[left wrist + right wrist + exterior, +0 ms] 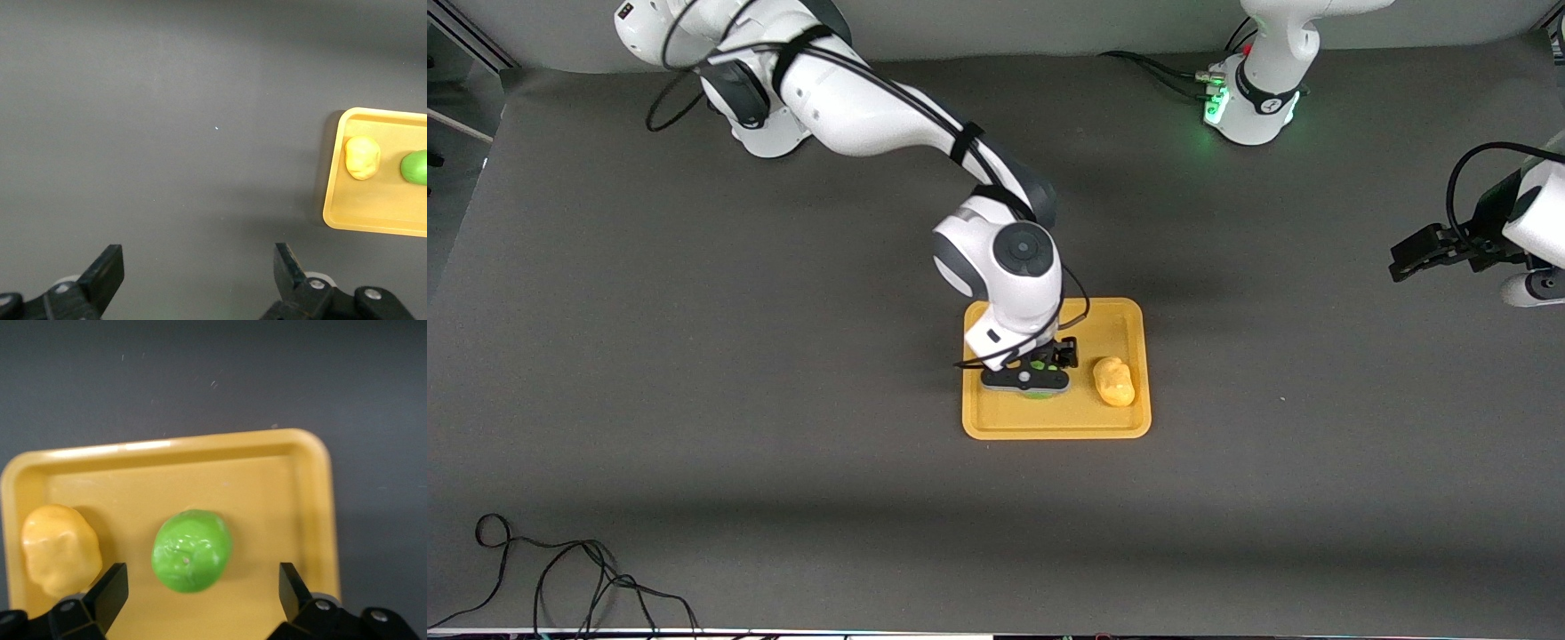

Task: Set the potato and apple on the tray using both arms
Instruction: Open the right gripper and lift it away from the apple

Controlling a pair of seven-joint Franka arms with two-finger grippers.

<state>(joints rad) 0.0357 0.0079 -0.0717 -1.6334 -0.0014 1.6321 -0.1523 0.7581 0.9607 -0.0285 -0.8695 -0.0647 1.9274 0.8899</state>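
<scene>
Looks basically done: potato (1114,381) and apple (192,551) both lying on the tray (1120,316), side by side. Right gripper (1028,377) spread wide just over the apple, gripping nothing. Left gripper (199,277) waiting wide open, empty, over bare table toward its own end.

Glossy plastic apple (192,551) and potato (60,549) on smooth tray (280,487); matt table (694,356).

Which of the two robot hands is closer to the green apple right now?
The right one. The right gripper is over the tray, fingers open above the apple. The left gripper waits over bare table toward its own end.
</scene>
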